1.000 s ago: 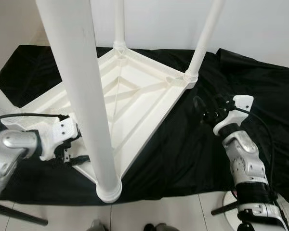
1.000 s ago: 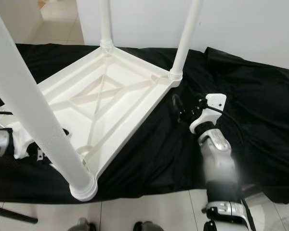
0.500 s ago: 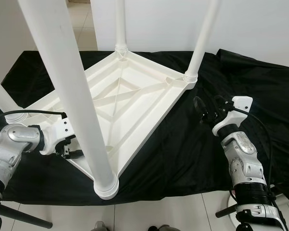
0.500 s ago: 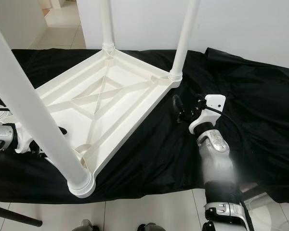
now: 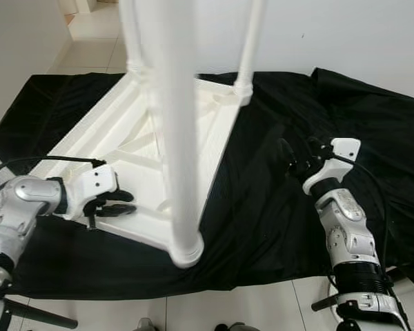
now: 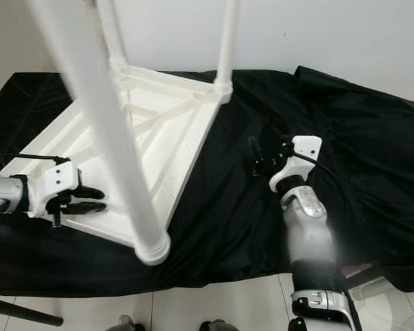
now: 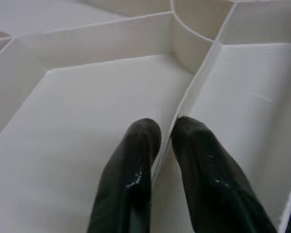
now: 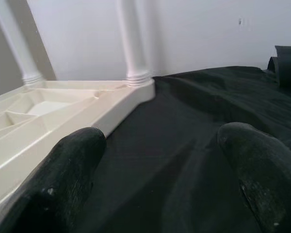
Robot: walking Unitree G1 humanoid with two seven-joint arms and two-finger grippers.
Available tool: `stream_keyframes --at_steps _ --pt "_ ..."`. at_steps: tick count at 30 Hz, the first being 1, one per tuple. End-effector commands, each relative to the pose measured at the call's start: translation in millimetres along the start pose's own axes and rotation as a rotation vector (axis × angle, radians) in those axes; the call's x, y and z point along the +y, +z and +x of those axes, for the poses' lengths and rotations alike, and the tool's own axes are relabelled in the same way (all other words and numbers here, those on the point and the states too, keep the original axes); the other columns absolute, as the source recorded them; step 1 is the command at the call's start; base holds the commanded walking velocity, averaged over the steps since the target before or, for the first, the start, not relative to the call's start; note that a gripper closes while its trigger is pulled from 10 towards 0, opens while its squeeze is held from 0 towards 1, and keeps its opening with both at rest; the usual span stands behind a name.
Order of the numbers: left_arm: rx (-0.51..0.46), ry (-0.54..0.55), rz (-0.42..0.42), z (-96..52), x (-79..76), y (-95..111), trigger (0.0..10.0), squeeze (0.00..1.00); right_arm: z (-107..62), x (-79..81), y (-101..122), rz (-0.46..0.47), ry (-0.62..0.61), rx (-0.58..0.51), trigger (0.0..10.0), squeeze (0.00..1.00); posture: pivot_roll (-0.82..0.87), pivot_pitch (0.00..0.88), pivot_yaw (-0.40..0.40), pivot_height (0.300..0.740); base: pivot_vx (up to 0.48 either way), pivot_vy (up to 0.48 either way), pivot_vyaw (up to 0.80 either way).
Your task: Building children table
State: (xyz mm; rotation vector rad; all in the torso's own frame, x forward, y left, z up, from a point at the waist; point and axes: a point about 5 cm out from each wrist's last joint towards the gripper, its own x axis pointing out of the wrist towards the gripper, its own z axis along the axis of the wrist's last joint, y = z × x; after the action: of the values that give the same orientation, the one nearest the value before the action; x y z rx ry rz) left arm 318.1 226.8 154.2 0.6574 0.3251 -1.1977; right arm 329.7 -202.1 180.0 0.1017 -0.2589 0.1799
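**White plastic kids' table upside down, left gripper pinching a rib**

White plastic children's table (image 5: 141,148) is lying upside down on a black cloth (image 5: 276,207) that's covering a work table next to a white wall (image 6: 345,34), with its round white legs (image 6: 117,145) sticking straight up. The nearest leg is looming right in front of the head camera, and its base is sitting at the table corner closest to the robot.

So the left gripper (image 6: 90,200) is reaching in over the table's near-left edge, low against the underside. In the left wrist view, its two black fingers (image 7: 131,174) are sitting nearly together, straddling one of the thin raised white ribs (image 7: 194,87) that run across the underside. The rib is passing right between the fingertips, one finger on each side, so it's basically pinching that rib.

The right gripper (image 5: 294,157) is hanging out over the bare black cloth, well off to the right of the table and not touching it. Its fingers (image 8: 68,170) are spread wide with nothing between them, pointing toward the table's right-hand edge and the far corner leg (image 8: 133,43).

Pale floor tiles (image 5: 262,310) are showing at the cloth's near edge.
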Motion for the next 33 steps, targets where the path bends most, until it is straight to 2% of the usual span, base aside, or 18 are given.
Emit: stream_keyframes --at_steps 1,2,3,4,6,7,9,11,12,16,17,18,21,25,26,33 --pt "0.051 0.019 -0.120 4.5 -11.9 -25.3 0.2 0.00 -0.9 -2.0 0.2 0.001 -0.012 -0.006 10.0 0.00 0.02 0.136 -0.007 0.740 0.000 0.000 0.00" --pt "0.040 0.023 -0.120 6.2 -12.1 -24.2 0.2 0.00 -1.0 -2.4 0.3 0.000 -0.014 -0.007 10.0 0.00 0.02 0.136 -0.007 0.740 0.000 0.000 0.00" --pt "0.004 0.031 -0.125 10.9 -12.6 -20.0 1.7 0.00 -1.1 -4.0 0.5 -0.003 -0.029 -0.010 10.0 0.00 0.01 0.136 -0.009 0.740 0.000 0.000 0.00" --pt "-0.025 0.043 -0.134 15.4 -12.8 -16.4 1.6 0.00 -1.0 -5.0 0.7 -0.009 -0.043 -0.014 10.0 0.00 0.01 0.136 -0.009 0.740 0.000 0.000 0.00" --pt "-0.025 0.043 -0.134 15.4 -12.8 -16.4 1.6 0.00 -1.0 -5.0 0.7 -0.009 -0.043 -0.014 10.0 0.00 0.01 0.136 -0.009 0.740 0.000 0.000 0.00" --pt "-0.043 0.053 -0.138 18.8 -13.0 -13.8 1.3 0.00 -1.0 -5.5 0.9 -0.014 -0.052 -0.017 10.0 0.00 0.01 0.137 -0.008 0.740 0.000 0.000 0.00" --pt "-0.110 0.069 -0.121 27.4 -14.7 -3.3 8.7 0.00 -2.9 -2.9 -0.9 -0.012 -0.053 -0.020 10.0 0.00 0.01 0.137 -0.012 0.740 0.000 0.000 0.00" --pt "-0.136 0.069 -0.113 29.6 -15.8 1.0 8.7 0.00 -4.0 -1.8 -1.8 -0.009 -0.051 -0.019 10.0 0.00 0.01 0.138 -0.014 0.740 0.000 0.000 0.00" --pt "-0.162 0.076 -0.099 31.9 -16.6 5.7 10.0 0.00 -5.1 -1.5 -2.8 -0.007 -0.052 -0.018 10.0 0.00 0.01 0.139 -0.016 0.740 0.000 0.000 0.00" --pt "-0.185 0.093 -0.090 35.0 -16.4 11.1 10.0 0.00 -6.3 -1.8 -3.6 -0.002 -0.056 -0.017 10.0 0.00 0.01 0.140 -0.019 0.740 0.000 0.000 0.00" --pt "-0.226 0.106 -0.110 38.9 -16.0 17.5 10.0 0.26 -7.3 -2.7 -3.7 0.003 -0.062 -0.019 10.0 0.00 0.01 0.140 -0.018 0.740 0.000 0.000 0.00" --pt "-0.251 0.103 -0.125 40.2 -16.6 20.4 10.0 1.00 -7.8 -3.2 -3.8 0.002 -0.065 -0.019 10.0 0.00 0.01 0.140 -0.018 0.740 0.000 0.000 0.00" --pt "-0.286 0.096 -0.147 42.3 -18.3 25.0 10.0 1.00 -9.2 -4.7 -4.3 -0.024 -0.070 -0.016 10.0 0.00 0.01 0.140 -0.018 0.740 0.000 0.000 0.00" --pt "-0.309 0.163 -0.116 43.7 -16.4 34.3 10.0 1.00 -15.4 -7.0 -7.2 -0.063 -0.069 -0.003 10.0 0.00 0.00 0.141 -0.017 0.740 0.000 0.000 0.00" --pt "-0.340 0.185 -0.129 42.0 -15.1 38.4 10.0 0.00 -18.6 -7.9 -8.0 -0.061 -0.073 -0.001 10.0 0.00 0.00 0.141 -0.019 0.740 0.000 0.000 0.00" --pt "-0.484 0.308 -0.210 28.8 -9.3 53.3 10.0 0.00 -33.5 -11.1 -8.4 -0.036 -0.063 0.005 10.0 0.00 -0.01 0.134 -0.023 0.740 0.000 0.000 0.00"
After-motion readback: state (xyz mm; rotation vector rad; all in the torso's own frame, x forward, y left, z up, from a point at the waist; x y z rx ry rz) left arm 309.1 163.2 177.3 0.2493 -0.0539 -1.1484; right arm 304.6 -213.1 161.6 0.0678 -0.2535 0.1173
